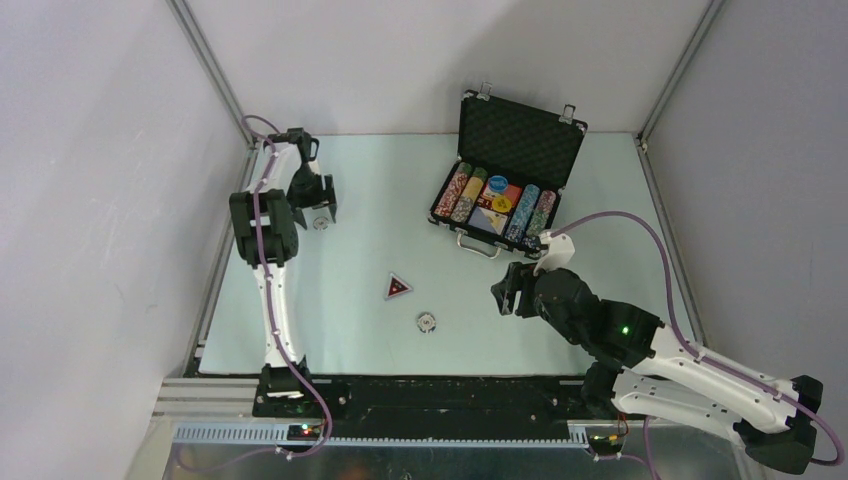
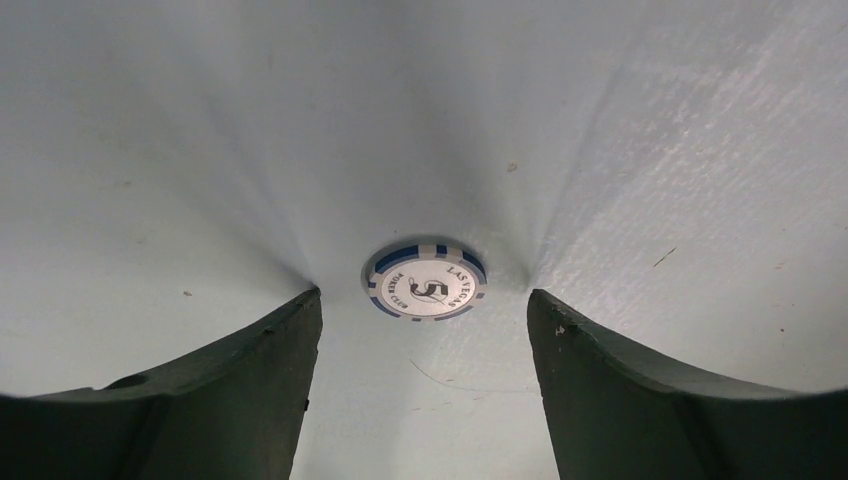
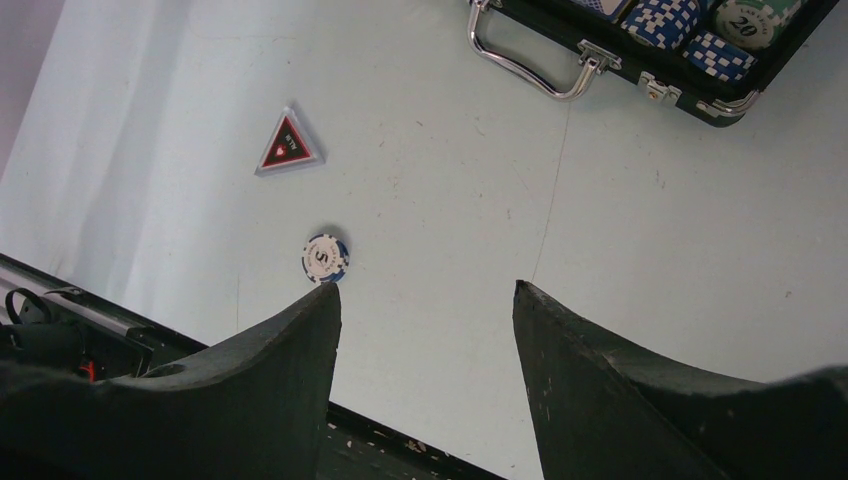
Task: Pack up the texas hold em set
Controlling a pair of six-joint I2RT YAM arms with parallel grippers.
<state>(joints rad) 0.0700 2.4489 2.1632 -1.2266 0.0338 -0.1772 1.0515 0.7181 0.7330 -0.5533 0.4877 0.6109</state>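
The black briefcase (image 1: 508, 172) stands open at the back right, with rows of chips, a blue disc, a yellow disc and cards inside. Its silver handle (image 3: 530, 72) shows in the right wrist view. A blue-and-white poker chip (image 1: 321, 223) lies flat at the back left; my left gripper (image 1: 322, 213) hovers open right over it, the chip (image 2: 426, 280) just beyond my fingertips. A second chip (image 1: 426, 322) and the dark triangular piece (image 1: 398, 287) lie mid-table. They also show in the right wrist view: chip (image 3: 325, 258), triangular piece (image 3: 287, 144). My right gripper (image 1: 508, 292) is open and empty.
White enclosure walls with metal posts stand on three sides. A black rail (image 1: 430, 395) runs along the near edge where the arm bases are bolted. The case's raised lid (image 1: 520, 137) leans back toward the rear wall.
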